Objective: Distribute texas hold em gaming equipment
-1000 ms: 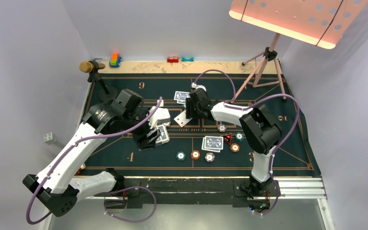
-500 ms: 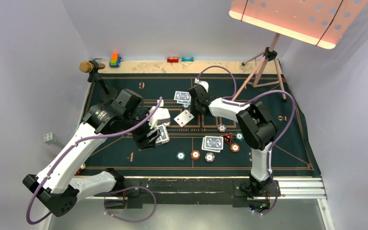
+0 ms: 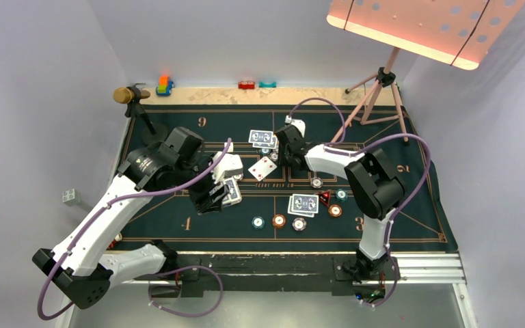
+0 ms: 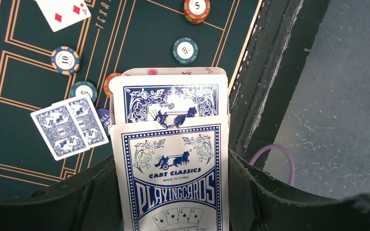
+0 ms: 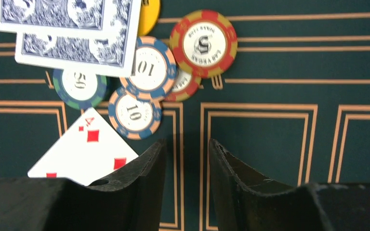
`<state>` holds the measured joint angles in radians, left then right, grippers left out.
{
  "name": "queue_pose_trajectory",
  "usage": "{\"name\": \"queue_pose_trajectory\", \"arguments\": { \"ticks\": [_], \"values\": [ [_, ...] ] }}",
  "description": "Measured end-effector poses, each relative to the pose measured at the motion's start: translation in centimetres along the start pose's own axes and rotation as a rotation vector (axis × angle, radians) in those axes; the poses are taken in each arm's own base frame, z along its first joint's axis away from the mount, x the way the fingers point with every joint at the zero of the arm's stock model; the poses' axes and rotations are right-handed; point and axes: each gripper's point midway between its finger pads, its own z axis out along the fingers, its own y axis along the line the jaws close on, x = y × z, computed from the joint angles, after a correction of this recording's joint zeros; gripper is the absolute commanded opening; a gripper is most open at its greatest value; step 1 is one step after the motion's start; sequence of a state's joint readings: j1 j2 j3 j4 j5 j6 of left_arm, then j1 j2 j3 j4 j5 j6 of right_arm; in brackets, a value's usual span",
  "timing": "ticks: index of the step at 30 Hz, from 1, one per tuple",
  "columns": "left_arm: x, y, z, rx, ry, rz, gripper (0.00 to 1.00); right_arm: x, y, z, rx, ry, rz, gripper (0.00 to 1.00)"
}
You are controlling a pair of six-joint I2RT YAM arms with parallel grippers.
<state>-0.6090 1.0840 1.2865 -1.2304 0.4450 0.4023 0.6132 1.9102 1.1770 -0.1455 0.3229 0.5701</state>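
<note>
The card box [image 4: 171, 192], with cards [image 4: 168, 98] pushed partly out of it, is gripped by the left end effector [image 3: 215, 195] above the green tabletop [image 3: 171, 212]. To its right, a face-up four of diamonds [image 3: 263, 167] is laid flat. Just beside this card the right end effector [image 5: 185, 163] is held low, its jaws narrowly apart and nothing between them. Several chips [image 5: 203, 44] and two face-down cards [image 5: 72, 29] are seen beyond it.

Boxed deck [image 4: 172, 183], face-up red four [image 3: 263, 167], scattered chips [image 3: 279, 221]

Robot lab — plain booth walls [image 3: 260, 41]
</note>
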Motion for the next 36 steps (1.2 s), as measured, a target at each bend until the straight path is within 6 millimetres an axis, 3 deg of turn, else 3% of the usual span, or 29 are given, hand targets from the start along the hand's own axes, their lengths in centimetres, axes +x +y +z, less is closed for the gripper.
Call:
{"name": "queue_pose_trajectory", "arguments": {
  "ticks": [5, 13, 25, 36],
  "values": [
    [0.0, 0.0, 0.0, 0.0, 0.0, 0.0, 0.0, 1.2, -0.2, -0.9, -0.01, 0.019, -0.015, 0.42],
    [0.0, 0.0, 0.0, 0.0, 0.0, 0.0, 0.0, 1.4, 0.3, -0.7, -0.019, 0.025, -0.023, 0.37],
    [0.0, -0.1, -0.1, -0.003, -0.005, 0.003, 0.0, 1.7, 5.1, -0.2, -0.075, 0.023, -0.102, 0.34],
    [-0.1, -0.1, -0.3, -0.005, -0.01, 0.006, 0.0, 2.2, 7.3, -0.3, -0.158, 0.038, -0.091, 0.31]
  ]
}}
